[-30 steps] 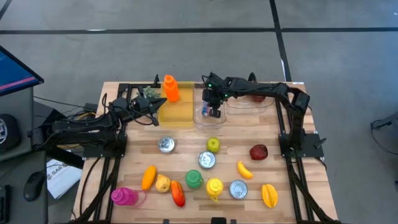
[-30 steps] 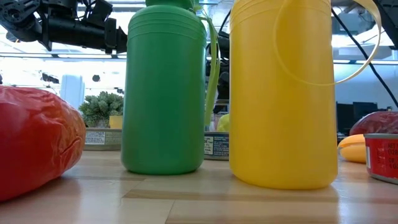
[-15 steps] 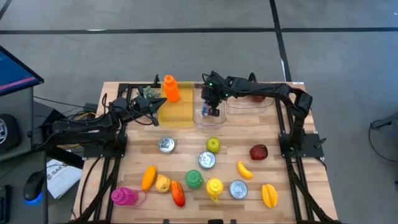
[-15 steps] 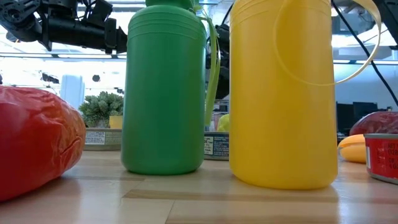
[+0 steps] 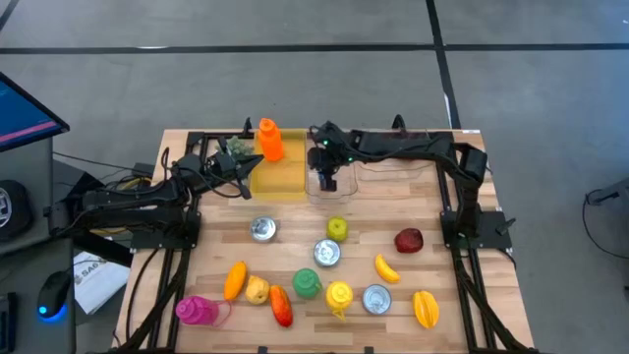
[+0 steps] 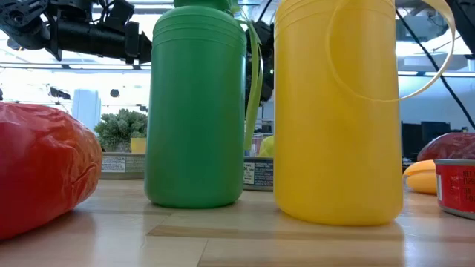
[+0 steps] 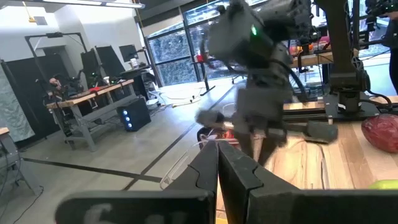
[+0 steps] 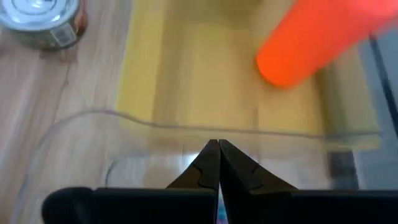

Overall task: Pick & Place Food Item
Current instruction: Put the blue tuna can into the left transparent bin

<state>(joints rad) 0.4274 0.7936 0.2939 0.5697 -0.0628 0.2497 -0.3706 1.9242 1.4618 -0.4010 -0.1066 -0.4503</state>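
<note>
Right pincer empty over the clear bin

My right pincer (image 5: 326, 180) hangs closed, holding nothing, above the clear bin (image 5: 316, 185); the loose food, like the green apple (image 5: 337, 229), lies on the bench nearer me; left pincer (image 5: 243, 175) parked closed.

Lab: workbenches (image 7: 93, 99), computer towers.
</note>
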